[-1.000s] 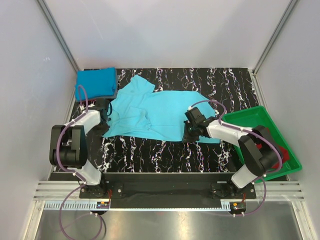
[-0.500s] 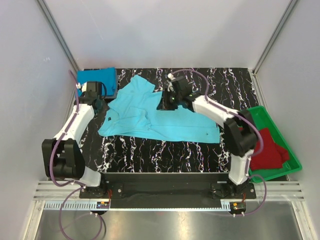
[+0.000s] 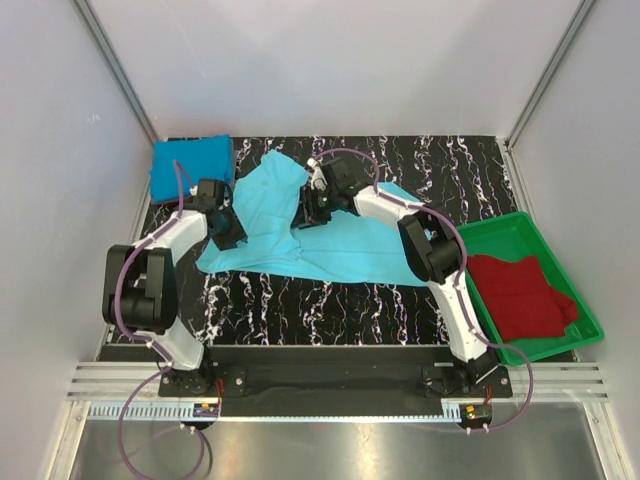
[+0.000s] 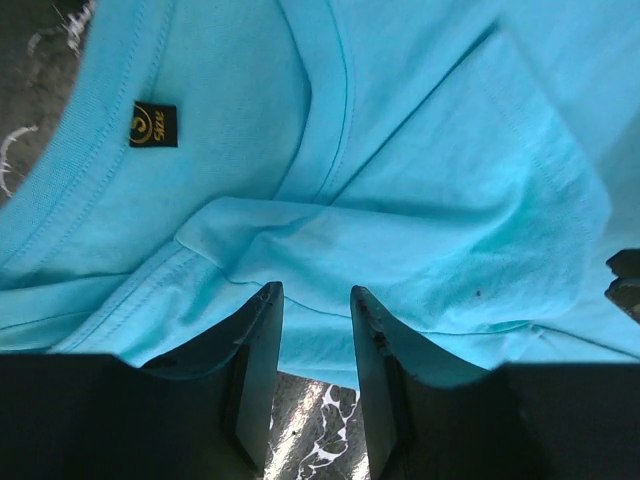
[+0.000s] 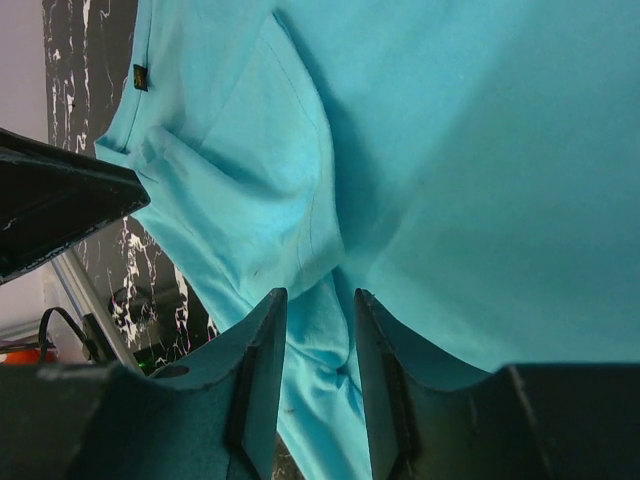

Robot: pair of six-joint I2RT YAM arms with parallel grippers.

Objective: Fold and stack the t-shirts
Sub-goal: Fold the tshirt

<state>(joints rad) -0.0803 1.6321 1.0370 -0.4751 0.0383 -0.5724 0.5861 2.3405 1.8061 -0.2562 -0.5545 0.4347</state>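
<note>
The light turquoise t-shirt (image 3: 345, 245) lies spread and creased on the black marbled table (image 3: 330, 310). My left gripper (image 3: 226, 232) stands at its left edge by the collar. In the left wrist view that gripper (image 4: 315, 295) is open, with bare table between its fingers and the shirt's (image 4: 420, 150) folded edge just past the tips. My right gripper (image 3: 308, 208) hovers over the shirt's upper middle. It is open (image 5: 320, 295), with rumpled cloth (image 5: 480, 150) below the gap. A folded deeper blue t-shirt (image 3: 190, 165) sits at the back left. A dark red t-shirt (image 3: 520, 295) lies in the green tray (image 3: 500, 228).
The green tray fills the right edge of the table. Grey walls and metal posts close in the back and both sides. The left arm's dark gripper body (image 5: 60, 210) shows at the left of the right wrist view, close to the right gripper.
The right arm swung from the shirt's front right hem to its upper middle. The left gripper went back toward the blue shirt, then returned to the collar edge. Both sets of jaws widened.
</note>
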